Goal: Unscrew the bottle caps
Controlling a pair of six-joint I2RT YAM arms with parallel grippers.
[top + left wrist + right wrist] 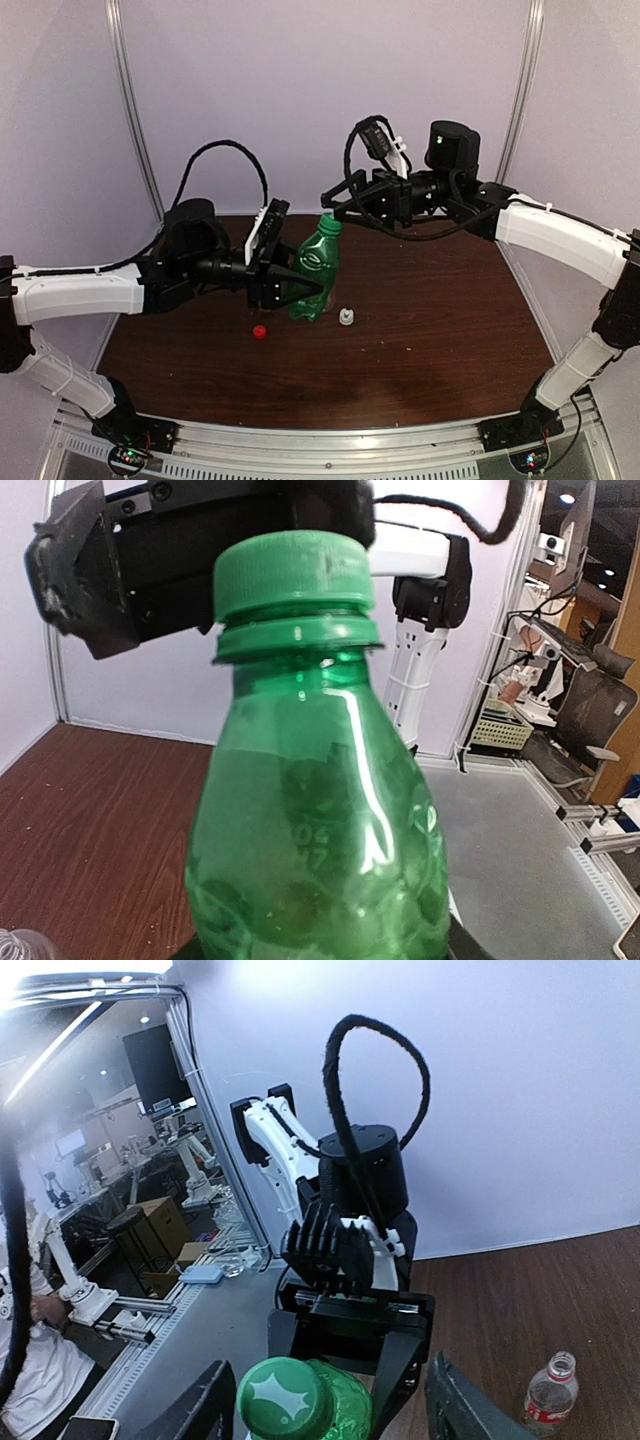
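1. brown table [450,300]: work surface. the loose parts sit near its middle, within both arms' reach.
2. left gripper [300,287]: pinched on the lower body of the green bottle [318,262]. judged to be the anchor that stops the bottle spinning when the cap is twisted.
3. green bottle: held up over the centre of the table, leaning a little to the right, neck towards the right arm. its base is clear of the wood.
4. right gripper [325,1400]: over the neck, fingers spread either side of the green cap [283,1398] with gaps showing on both sides, so no grip yet. next move likely needs it to close squarely on the cap.
5. red-label bottle [550,1395]: stands apart on the table, neck bare.
6. green cap: on its bottle and looks fully seated; this step is not done.
7. white cap [346,317] and red cap [260,331]: loose on the table well below the lifted green bottle, so probably two of three are off.
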